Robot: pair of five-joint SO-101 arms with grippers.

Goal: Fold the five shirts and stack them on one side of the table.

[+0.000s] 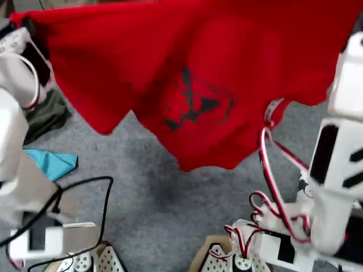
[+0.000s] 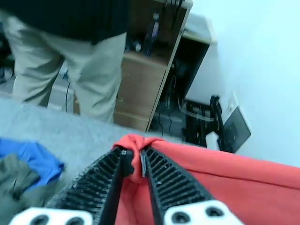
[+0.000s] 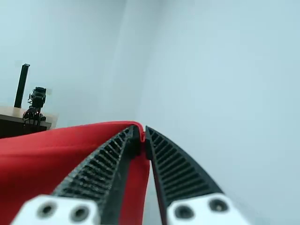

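The left arm point(image 1: 14, 141) and right arm point(image 1: 340, 164) are white with black panels, looped red-and-white cables point(image 1: 266, 158), and black ribbed fingers point(image 2: 91, 185).

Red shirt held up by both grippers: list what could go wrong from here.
1. The left gripper and right gripper each pinch just a small bunch of the red shirt; either pinch might slip and drop it.
2. The shirt's lower edge hangs close to an arm's red and white wires and could snag there.
3. Lowered carelessly, it may drape over the olive garment and teal cloth.
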